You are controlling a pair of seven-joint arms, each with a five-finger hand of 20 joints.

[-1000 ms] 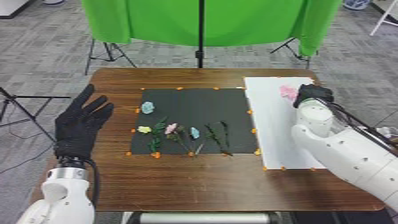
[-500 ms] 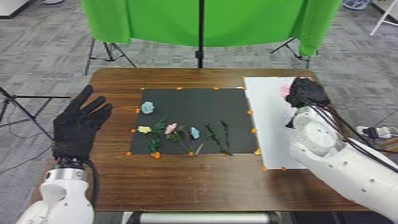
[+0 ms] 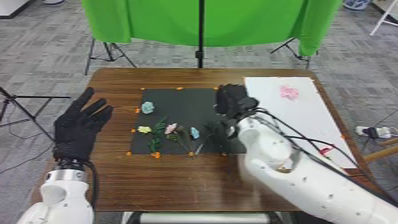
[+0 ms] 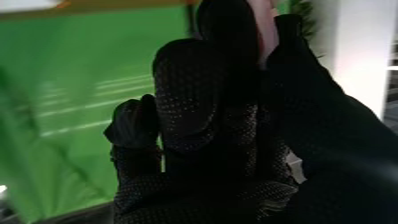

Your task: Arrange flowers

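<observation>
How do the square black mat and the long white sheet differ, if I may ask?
The black mat is roughly square; the white sheet is longer and narrower. The mat bears several small flowers, the sheet a fluffy pink flower. Both lie flat on the brown wooden table, with orange markers along their edges.

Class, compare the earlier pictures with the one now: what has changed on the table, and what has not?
The right hand has moved leftward, from above the white sheet's far right side to the right edge of the square black mat. Whether it has taken hold of anything can't be told. The fluffy pink flower on the sheet and the black-gloved left hand stayed put.
</observation>
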